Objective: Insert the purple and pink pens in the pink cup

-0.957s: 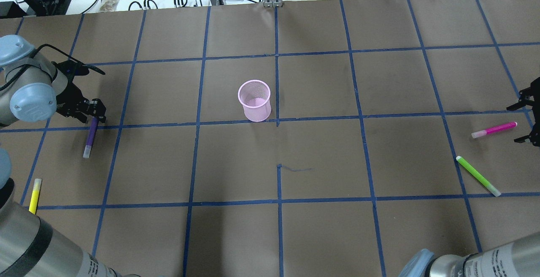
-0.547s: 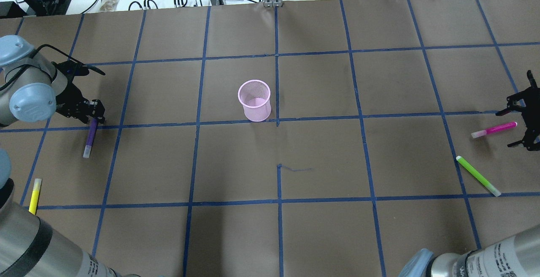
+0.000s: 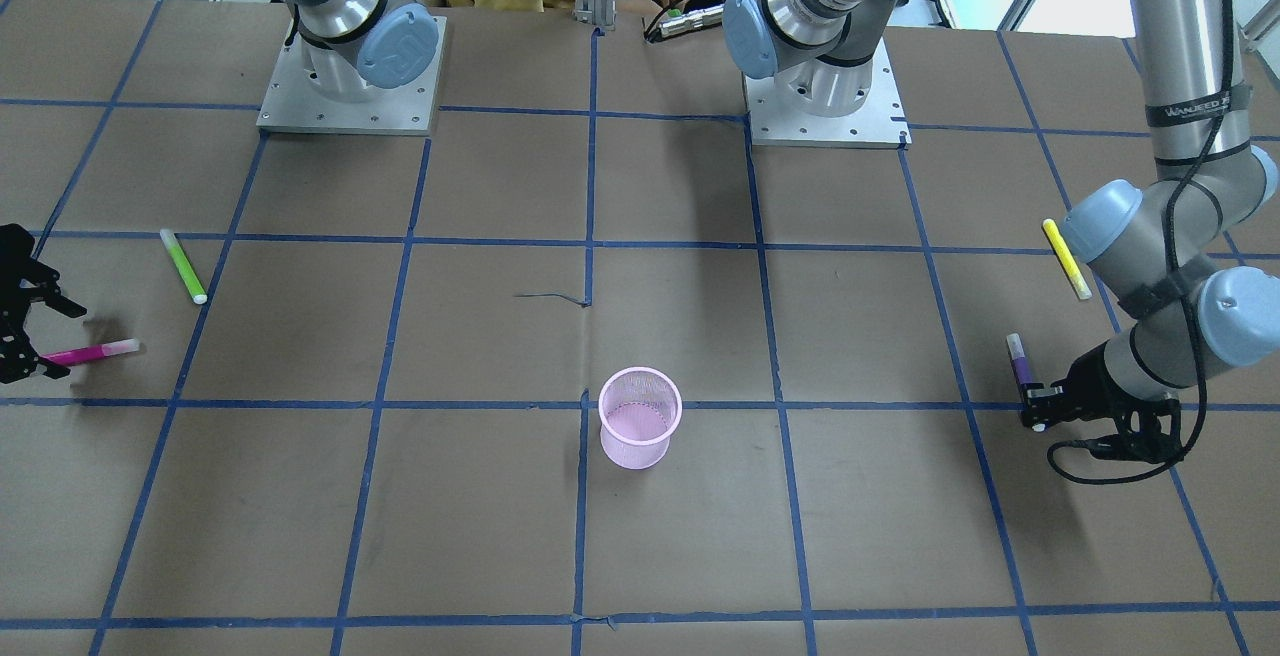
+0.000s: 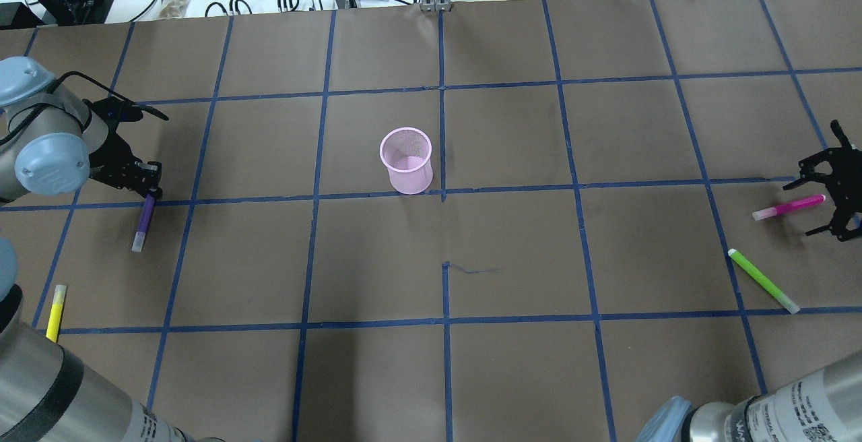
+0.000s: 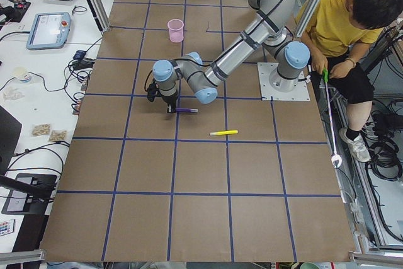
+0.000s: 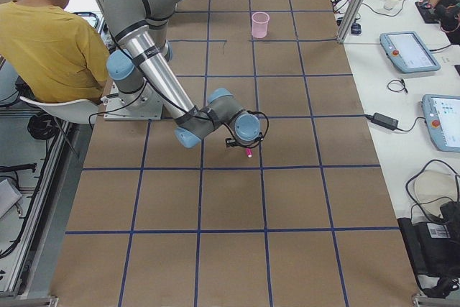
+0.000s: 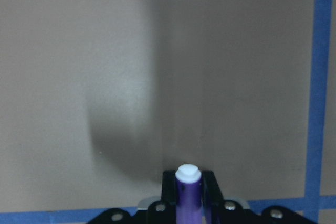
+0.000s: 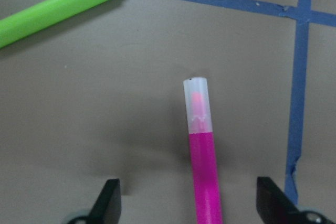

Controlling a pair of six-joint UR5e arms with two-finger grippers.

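Note:
The pink mesh cup (image 4: 406, 159) stands upright mid-table and also shows in the front view (image 3: 640, 416). The purple pen (image 4: 143, 222) lies at the left. My left gripper (image 4: 148, 186) is shut on its far end, and the wrist view shows the pen (image 7: 188, 190) between the fingers. The pink pen (image 4: 788, 207) lies on the table at the right. My right gripper (image 4: 805, 209) is open and low, its fingers straddling the pen's right end without touching. In the right wrist view the pink pen (image 8: 202, 150) runs up between the open fingertips.
A green pen (image 4: 763, 280) lies just in front of the pink pen, also in the right wrist view (image 8: 58, 9). A yellow pen (image 4: 56, 312) lies near the left arm. A person in a yellow shirt (image 5: 340, 23) sits behind the robot bases.
My right gripper has moved down until its open fingers straddle the pink pen's end. My left gripper's fingers have drawn in on the purple pen's end.

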